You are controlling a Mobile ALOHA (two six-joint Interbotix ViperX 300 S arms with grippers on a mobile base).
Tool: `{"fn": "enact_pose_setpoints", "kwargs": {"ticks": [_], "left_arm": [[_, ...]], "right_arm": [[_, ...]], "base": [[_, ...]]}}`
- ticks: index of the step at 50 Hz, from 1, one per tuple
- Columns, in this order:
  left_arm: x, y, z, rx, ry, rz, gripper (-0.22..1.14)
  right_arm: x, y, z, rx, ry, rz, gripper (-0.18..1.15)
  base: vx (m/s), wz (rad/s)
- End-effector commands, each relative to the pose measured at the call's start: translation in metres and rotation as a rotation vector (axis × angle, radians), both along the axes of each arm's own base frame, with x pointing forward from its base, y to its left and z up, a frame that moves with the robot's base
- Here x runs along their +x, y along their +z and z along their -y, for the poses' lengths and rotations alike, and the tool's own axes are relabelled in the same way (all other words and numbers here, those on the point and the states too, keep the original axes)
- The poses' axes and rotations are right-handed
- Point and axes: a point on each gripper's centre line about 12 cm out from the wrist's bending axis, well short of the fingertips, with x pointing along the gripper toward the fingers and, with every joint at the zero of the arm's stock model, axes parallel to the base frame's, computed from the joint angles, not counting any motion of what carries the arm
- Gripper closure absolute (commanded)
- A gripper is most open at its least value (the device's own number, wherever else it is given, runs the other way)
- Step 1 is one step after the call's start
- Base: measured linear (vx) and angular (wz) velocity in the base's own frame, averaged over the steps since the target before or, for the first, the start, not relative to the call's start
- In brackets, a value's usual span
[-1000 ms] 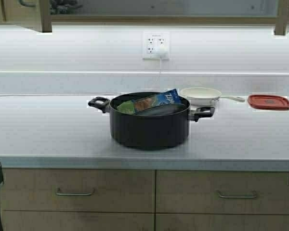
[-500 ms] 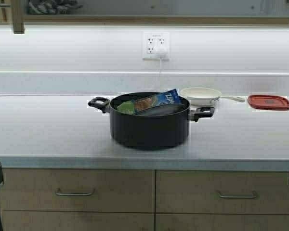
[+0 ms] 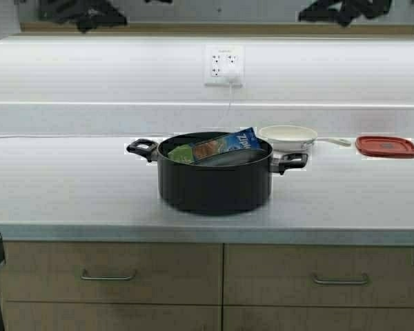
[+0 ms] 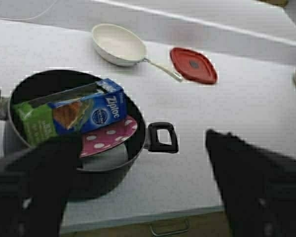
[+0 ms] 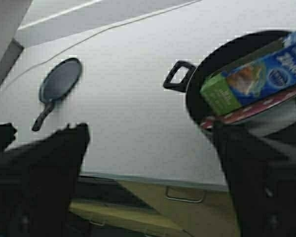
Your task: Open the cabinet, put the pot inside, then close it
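The black pot [image 3: 214,181] stands mid-counter with a loop handle on each side; a blue and green Ziploc box [image 3: 224,146] leans inside it. Above, the cabinet shows only its wooden shelf edge [image 3: 214,29] and grey interior; its doors are out of view. My left gripper [image 3: 83,12] and right gripper [image 3: 345,9] hang high at the cabinet opening, far above the pot. The left wrist view looks down on the pot [image 4: 74,133] between the open left gripper [image 4: 148,182]. In the right wrist view, the right gripper [image 5: 153,173] is open and empty, with the pot [image 5: 251,84] beside it.
A white frying pan [image 3: 288,136] and a red lid [image 3: 386,145] lie at the back right of the counter. A wall outlet [image 3: 223,65] with a cord sits behind the pot. Drawer fronts [image 3: 110,272] run below the counter. A dark small pan [image 5: 60,81] lies farther left.
Both cabinet doors have swung outward and left the high view. The two grippers now show as dark shapes at the top edge. The pot has not moved.
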Motion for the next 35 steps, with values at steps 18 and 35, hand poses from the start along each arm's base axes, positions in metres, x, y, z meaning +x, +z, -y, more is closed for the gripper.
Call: {"fn": "enact_pose_setpoints", "kwargs": {"ticks": [18, 35], "left_arm": [[-0.038, -0.102, -0.064, -0.175, 0.245, -0.091, -0.11], [0.005, -0.183, -0.058, -0.314, 0.303, -0.175, -0.11]], "right_arm": [[-0.02, -0.093, 0.024, 0.168, -0.145, -0.05, -0.07], [-0.003, -0.173, 0.025, 0.311, -0.249, -0.062, -0.06]], "base": [[0.0, 0.0], [0.01, 0.03]]}}
